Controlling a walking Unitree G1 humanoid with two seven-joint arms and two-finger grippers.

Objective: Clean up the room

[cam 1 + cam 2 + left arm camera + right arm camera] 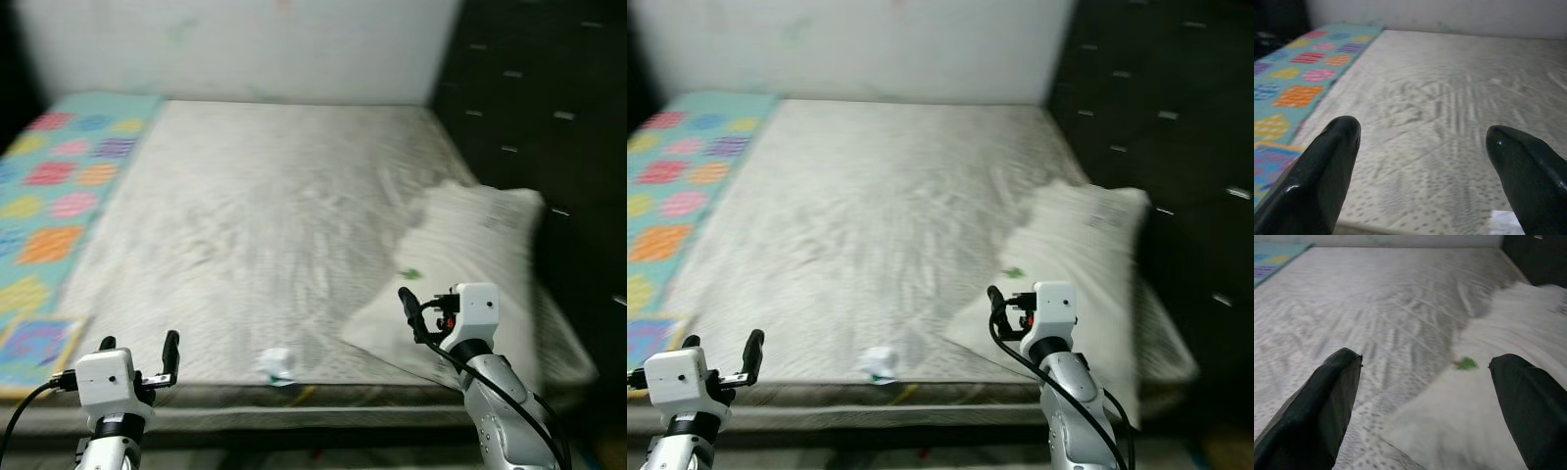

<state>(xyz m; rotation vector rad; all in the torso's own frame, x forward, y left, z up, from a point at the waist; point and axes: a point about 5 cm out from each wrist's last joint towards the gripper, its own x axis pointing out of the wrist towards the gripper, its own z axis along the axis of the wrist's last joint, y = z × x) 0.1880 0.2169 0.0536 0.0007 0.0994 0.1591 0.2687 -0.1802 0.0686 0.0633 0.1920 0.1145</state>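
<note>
- One bed (245, 225) with a pale, wrinkled sheet takes up most of the scene; its near edge lies just ahead of both arms.
- One pillow (470, 264) lies on the bed's right side, reaching the near edge.
- One small green scrap (1466, 364) rests on the pillow, near its inner edge.
- One crumpled white wad (277, 364) sits on the sheet at the near edge, between the two grippers.
- One colourful patterned mat (54, 206) runs along the bed's left side.
- Left gripper (139, 355): raised at the near edge, jaws spread, holding nothing.
- Right gripper (423, 315): raised over the pillow's near corner, jaws spread, holding nothing.
</note>
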